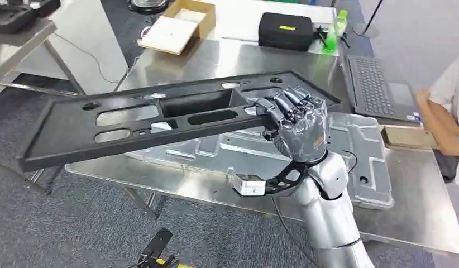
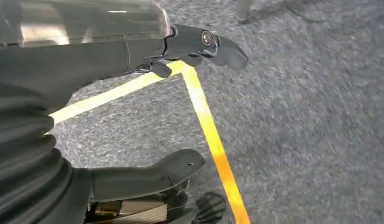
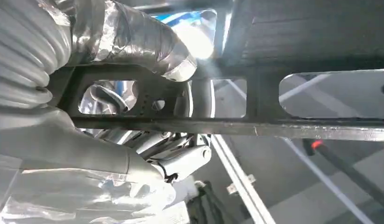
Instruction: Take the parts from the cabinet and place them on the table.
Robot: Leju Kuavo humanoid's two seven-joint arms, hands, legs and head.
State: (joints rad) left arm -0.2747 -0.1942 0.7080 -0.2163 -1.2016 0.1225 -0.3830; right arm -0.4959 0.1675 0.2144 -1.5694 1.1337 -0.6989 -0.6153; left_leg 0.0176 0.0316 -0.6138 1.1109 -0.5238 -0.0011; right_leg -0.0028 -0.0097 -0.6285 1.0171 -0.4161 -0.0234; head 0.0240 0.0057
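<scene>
Head view: right hand [image 1: 297, 125] gripped the long black panel [image 1: 160, 120] at its near edge close to the panel's right end, fingers curled over the top. Panel was flat, matte black plastic with several rectangular and slotted cutouts, tilted slightly and held in the air above the steel table [image 1: 428, 212], its left end overhanging the carpet. Directly under it on the table lay a pressed silver metal sheet [image 1: 355, 162], ribbed and shiny. At 12 o'clock from the hand: a black case [image 1: 286, 30] with a yellow label, and a green bottle [image 1: 333, 33] beside it. At 11 o'clock, an open cardboard box [image 1: 180, 25]. At 2 o'clock, a dark laptop [image 1: 375, 84]. At 3 o'clock, a person's arm [image 1: 439, 123] rested at the table edge beside a tan flat object [image 1: 409, 137].

Left wrist view: left hand [image 2: 181, 107] hung over grey carpet [image 2: 311, 116] crossed by yellow tape lines [image 2: 213, 140]. Fingers were apart, nothing between them.

Right wrist view: right hand, foil-wrapped thumb on one face and fingers on the other, clamped the panel's edge rail [image 3: 274, 126]. Cutouts showed bright light through them.
</scene>
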